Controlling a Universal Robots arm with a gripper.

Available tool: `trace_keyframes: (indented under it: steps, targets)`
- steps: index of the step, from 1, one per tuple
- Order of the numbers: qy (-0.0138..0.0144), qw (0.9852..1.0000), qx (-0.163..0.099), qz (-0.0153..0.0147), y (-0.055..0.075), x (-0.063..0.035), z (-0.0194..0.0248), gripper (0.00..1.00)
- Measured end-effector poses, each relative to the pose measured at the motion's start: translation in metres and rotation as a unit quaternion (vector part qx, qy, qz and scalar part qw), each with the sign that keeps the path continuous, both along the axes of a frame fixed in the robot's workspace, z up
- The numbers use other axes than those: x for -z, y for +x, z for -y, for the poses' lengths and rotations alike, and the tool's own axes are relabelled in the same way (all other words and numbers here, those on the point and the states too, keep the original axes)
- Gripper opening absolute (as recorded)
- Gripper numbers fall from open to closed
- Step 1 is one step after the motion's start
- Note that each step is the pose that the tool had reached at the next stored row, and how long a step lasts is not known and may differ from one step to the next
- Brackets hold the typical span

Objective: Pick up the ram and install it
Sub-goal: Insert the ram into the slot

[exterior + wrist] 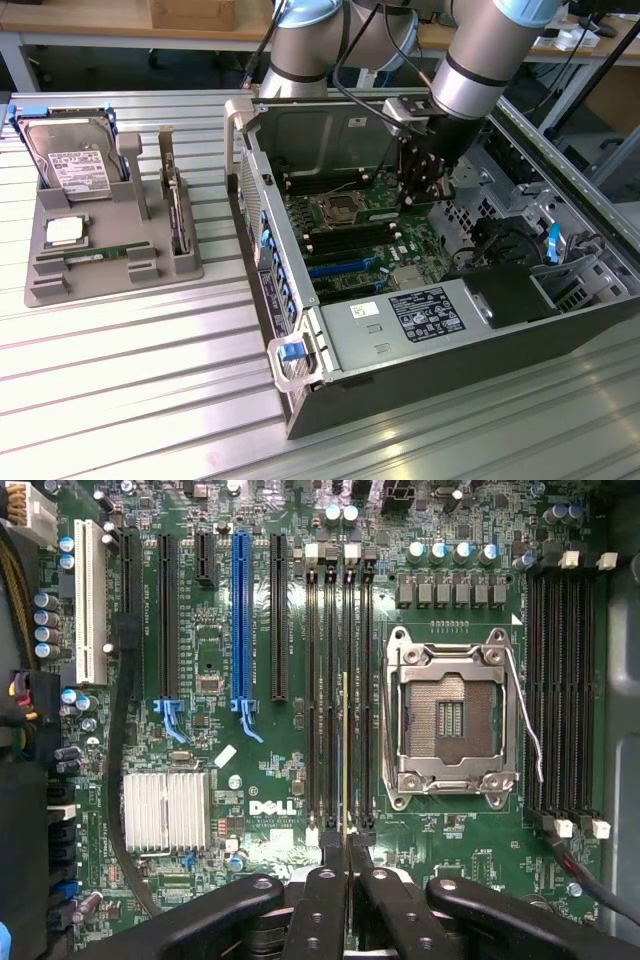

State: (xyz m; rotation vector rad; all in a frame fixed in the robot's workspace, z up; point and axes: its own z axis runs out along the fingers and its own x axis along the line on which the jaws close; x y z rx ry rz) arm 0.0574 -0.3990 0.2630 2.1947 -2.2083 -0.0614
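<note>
End effector [346,852] was down inside the open computer case [400,370], fingers pinched nearly together on the ram [345,750] — held edge-on, a thin line over the black memory slots [328,700] beside the CPU socket [450,720]. Whether the stick was touching a slot was hard to say. A second stick [95,254] lay flat on the grey tray [110,275] — out on the tabletop [130,380].

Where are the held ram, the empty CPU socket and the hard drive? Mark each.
ram [346,750], wrist view, thin edge facing the camera.
CPU socket [450,718], wrist view, middle of the bare contact field.
hard drive [72,165], exterior view, its white label.
</note>
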Motion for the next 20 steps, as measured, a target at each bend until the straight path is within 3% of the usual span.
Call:
trace_keyframes:
  steps: [5,7,12,17,20]
  targets:
    - [-0.0001,1.0,0.0,0.0001,-0.018,0.0,0.0,0.12]
    - [0.0,1.0,0.0,0.0002,-0.034,0.0,0.0,0.12]
    - [-0.0004,1.0,0.0,0.0002,-0.048,0.0021,0.0003,0.12]
    - [-0.0004,1.0,0.0,0.0002,-0.053,0.0071,0.0089,0.12]
    - [-0.0006,1.0,0.0,0.0002,-0.057,0.0119,0.0098,0.12]
